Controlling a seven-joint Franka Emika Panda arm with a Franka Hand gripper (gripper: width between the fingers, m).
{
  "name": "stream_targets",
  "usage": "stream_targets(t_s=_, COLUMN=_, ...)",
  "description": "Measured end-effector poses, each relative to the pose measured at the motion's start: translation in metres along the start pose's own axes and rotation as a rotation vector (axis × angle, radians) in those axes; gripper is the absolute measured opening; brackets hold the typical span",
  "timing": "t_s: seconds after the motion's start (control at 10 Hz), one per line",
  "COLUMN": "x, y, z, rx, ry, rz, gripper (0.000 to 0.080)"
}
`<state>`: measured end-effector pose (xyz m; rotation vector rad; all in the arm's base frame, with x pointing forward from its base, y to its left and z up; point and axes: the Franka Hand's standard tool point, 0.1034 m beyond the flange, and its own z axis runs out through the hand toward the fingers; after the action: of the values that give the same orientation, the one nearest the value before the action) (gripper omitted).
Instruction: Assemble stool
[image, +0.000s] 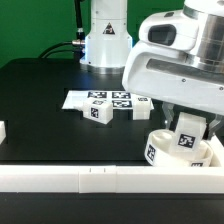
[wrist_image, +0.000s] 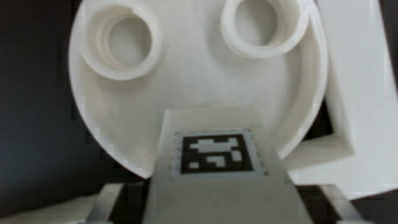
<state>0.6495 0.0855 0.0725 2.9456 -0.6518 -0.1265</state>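
Observation:
The stool's round white seat (image: 163, 154) rests on the black table at the exterior view's right, just behind the white rail. My gripper (image: 190, 122) hangs over it, shut on a blocky white leg (image: 186, 141) with a square tag. The wrist view looks down the leg (wrist_image: 217, 158), held between my fingers, onto the seat's inner face (wrist_image: 178, 100). Two oval sockets (wrist_image: 121, 40) (wrist_image: 263, 28) show beyond the leg's end. Whether the leg touches the seat cannot be told. My gripper (wrist_image: 217, 203) sits at the picture's edge, its fingers showing on both sides of the leg.
Two more tagged legs (image: 98, 113) (image: 143, 108) lie mid-table beside the marker board (image: 82, 98). The long white rail (image: 90, 178) runs along the near edge. The arm's base (image: 105, 40) stands at the back. A small white piece (image: 3, 130) shows at the exterior view's left edge.

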Motion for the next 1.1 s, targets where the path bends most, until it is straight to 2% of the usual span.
stream_targets(t_s=0.1, x=0.003, y=0.006, z=0.002, rx=-0.006, ry=0.003, rz=0.157, gripper=0.0334)
stream_targets(t_s=0.3, x=0.008, y=0.017, z=0.003, rx=0.020, ry=-0.029, rz=0.484, gripper=0.0334)
stream_targets(t_s=0.5, x=0.009, y=0.027, z=0.008, rx=0.012, ry=-0.039, rz=0.687, gripper=0.0334)
stream_targets(t_s=0.7, x=0.006, y=0.032, z=0.009, rx=-0.004, ry=-0.030, rz=0.844, gripper=0.0335)
stream_targets(t_s=0.9, x=0.001, y=0.037, z=0.009, rx=-0.040, ry=0.010, rz=0.974, gripper=0.0335)
stream_targets(t_s=1.1, x=0.001, y=0.037, z=0.008, rx=-0.052, ry=0.016, rz=1.008, gripper=0.0335)
